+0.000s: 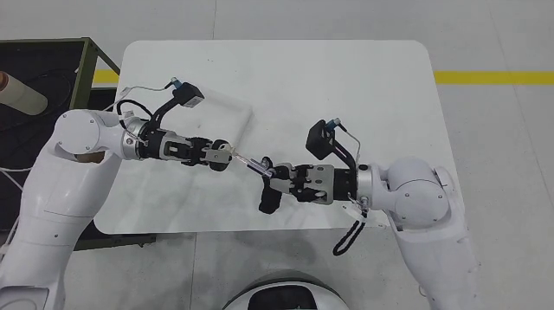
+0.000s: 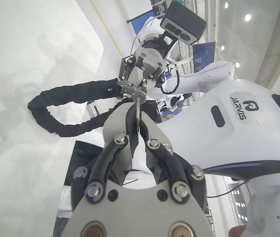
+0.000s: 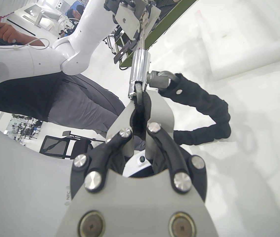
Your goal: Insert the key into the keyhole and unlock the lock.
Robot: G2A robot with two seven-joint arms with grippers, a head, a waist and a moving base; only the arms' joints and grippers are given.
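Above tabletop point(image 1: 346, 76) near front edge, middle: left fingers point(image 2: 115, 122) pinching key point(image 2: 138, 117), blade at lock point(image 3: 140, 72) keyhole point(image 2: 139, 97), depth hard to tell tbh; right fingers point(image 3: 159, 114) clamped on lock, grip spot hidden. Black sleeved cable point(image 3: 204, 104) droops.

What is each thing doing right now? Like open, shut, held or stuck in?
left gripper: jaws shut on the key.
right gripper: jaws shut on the lock.
key: tip pushed into the lock, the rest sticking out.
lock: held up over the table, looks locked.
cable: looped, one end plugged into the lock.
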